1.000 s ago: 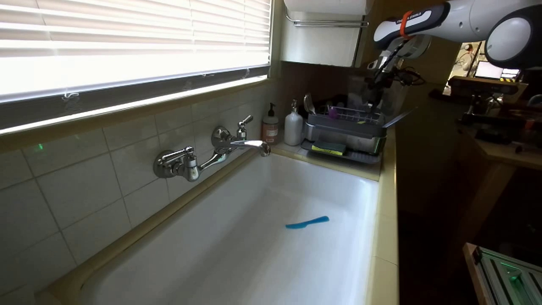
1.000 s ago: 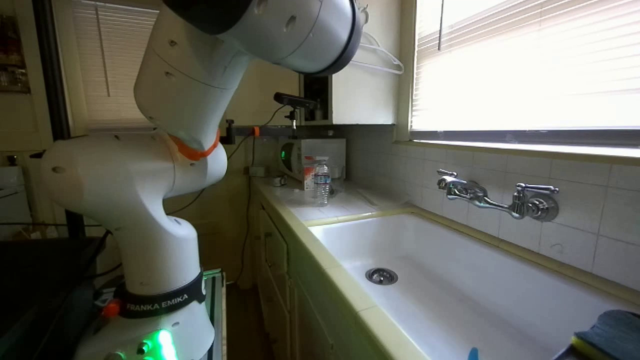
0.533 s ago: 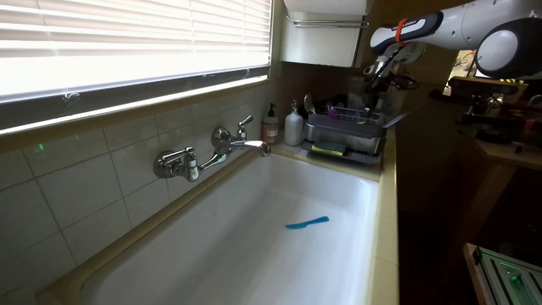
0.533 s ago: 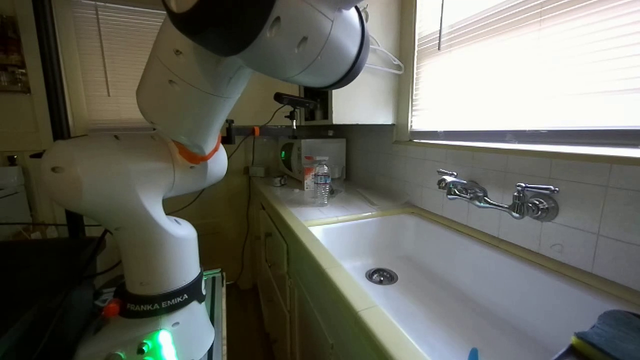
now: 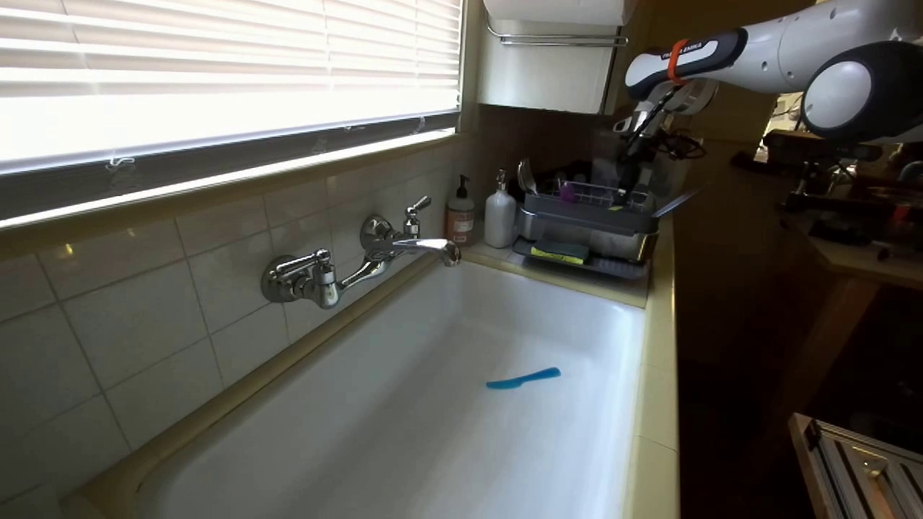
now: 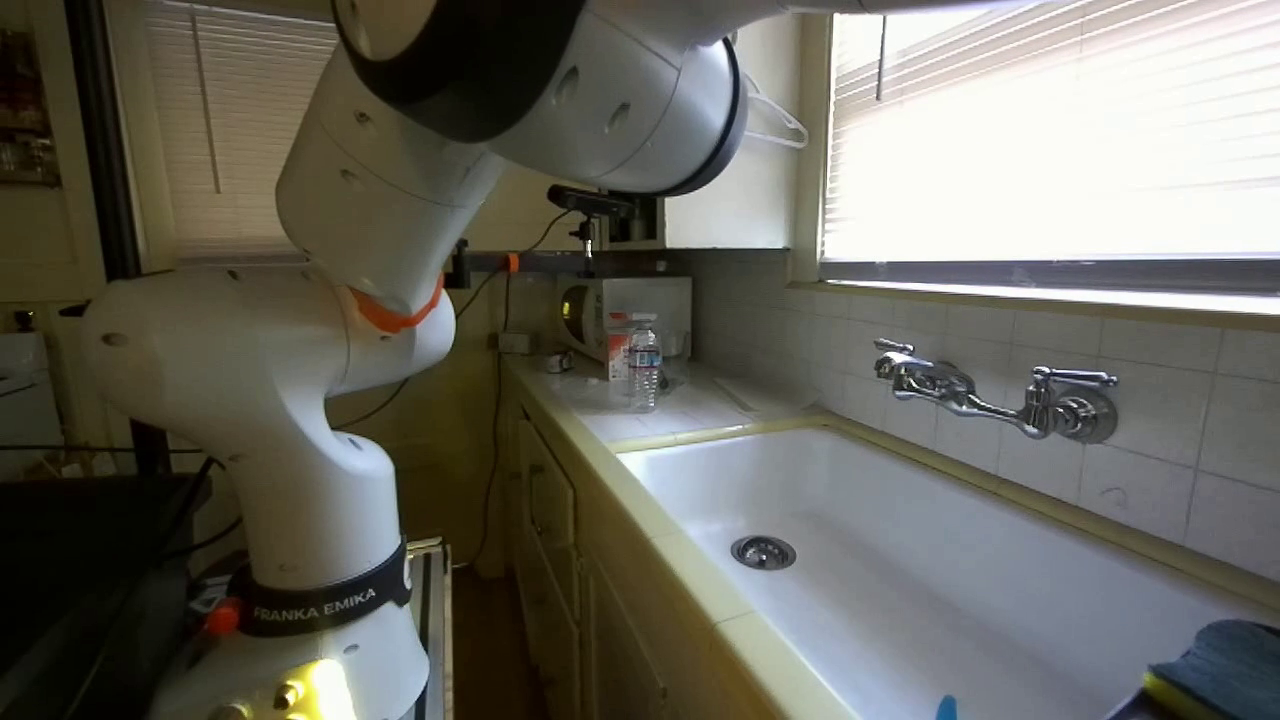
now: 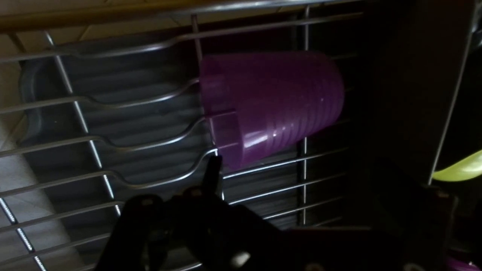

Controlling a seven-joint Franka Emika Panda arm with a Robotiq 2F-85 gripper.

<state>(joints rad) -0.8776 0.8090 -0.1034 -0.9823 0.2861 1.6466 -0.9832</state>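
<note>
The arm [image 5: 779, 54] has sunk nearer the dish rack [image 5: 577, 216], its gripper [image 5: 621, 198] spread. Sideways drift could knock the purple cup [image 7: 278, 98] or snag a finger [image 7: 213, 173] on wire [image 7: 89, 137].

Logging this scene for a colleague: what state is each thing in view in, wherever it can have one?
Gripper: open, nothing visibly held
Purple cup: resting on the wire rack
Blue knife: lying in the sink
Faucet: no water visibly running
Sponge: dark side up
White pump bottle: upright
Brown pump bottle: upright
Water bottle: upright
Blinds: lowered
Robot base light: lit yellow
</note>
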